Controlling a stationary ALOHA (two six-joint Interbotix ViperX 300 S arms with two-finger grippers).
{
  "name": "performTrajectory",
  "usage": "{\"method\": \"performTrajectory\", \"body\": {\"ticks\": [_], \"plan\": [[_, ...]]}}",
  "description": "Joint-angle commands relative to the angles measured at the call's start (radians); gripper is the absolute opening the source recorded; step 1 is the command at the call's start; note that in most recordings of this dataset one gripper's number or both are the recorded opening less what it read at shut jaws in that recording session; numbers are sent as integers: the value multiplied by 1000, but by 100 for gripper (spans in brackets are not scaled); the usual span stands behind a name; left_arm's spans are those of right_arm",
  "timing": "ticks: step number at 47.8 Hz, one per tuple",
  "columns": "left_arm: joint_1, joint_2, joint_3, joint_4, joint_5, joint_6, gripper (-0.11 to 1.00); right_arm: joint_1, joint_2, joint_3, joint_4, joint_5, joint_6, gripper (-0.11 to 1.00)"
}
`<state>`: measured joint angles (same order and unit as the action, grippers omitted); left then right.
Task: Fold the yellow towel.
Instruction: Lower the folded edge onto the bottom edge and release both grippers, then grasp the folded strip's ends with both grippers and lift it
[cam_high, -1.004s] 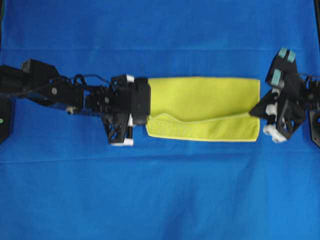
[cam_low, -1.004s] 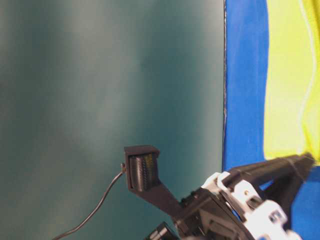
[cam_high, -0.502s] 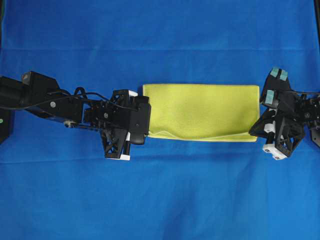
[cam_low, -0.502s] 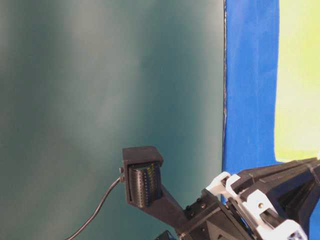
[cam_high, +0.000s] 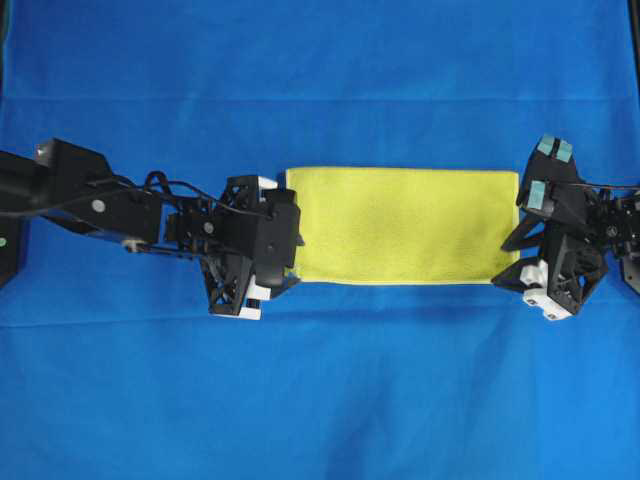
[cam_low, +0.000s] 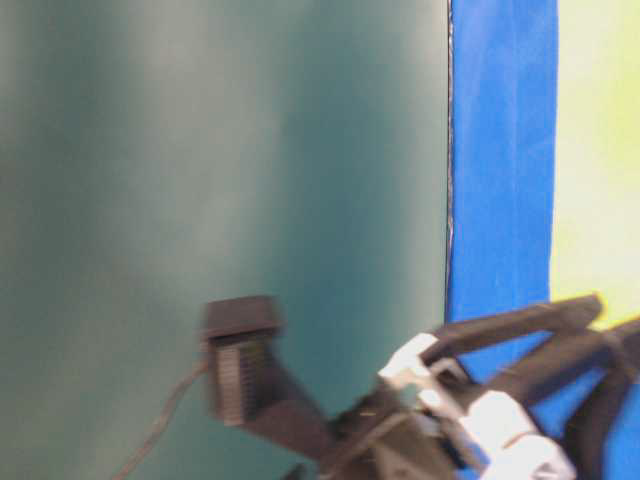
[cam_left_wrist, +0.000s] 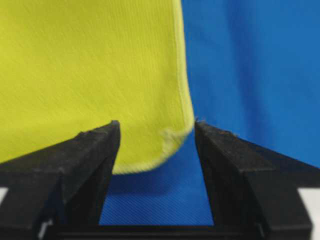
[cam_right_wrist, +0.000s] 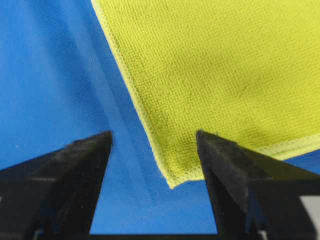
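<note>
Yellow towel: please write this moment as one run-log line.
yellow towel: flat folded rectangle on blue cloth | left gripper: open, corner between jaws | right gripper: open, at corner

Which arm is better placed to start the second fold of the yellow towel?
Left, probably. The left gripper is open with a towel corner between its fingers; the right gripper is open too, its corner lying just ahead.
</note>
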<state>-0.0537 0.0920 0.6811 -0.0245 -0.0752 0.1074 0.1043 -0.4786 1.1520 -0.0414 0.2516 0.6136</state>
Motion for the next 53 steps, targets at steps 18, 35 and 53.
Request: {"method": "performTrajectory", "body": {"ticks": [18, 35, 53], "plan": [[150, -63, -38, 2, -9, 11, 54, -273, -32, -51, -249, 98, 0, 60], [236, 29, -46, 0, -71, 38, 54, -402, 97, -44, -336, 63, -2, 60], [302, 169, -74, 0, -84, 55, 54, -443, 242, -43, -342, -28, -2, 60]]}}
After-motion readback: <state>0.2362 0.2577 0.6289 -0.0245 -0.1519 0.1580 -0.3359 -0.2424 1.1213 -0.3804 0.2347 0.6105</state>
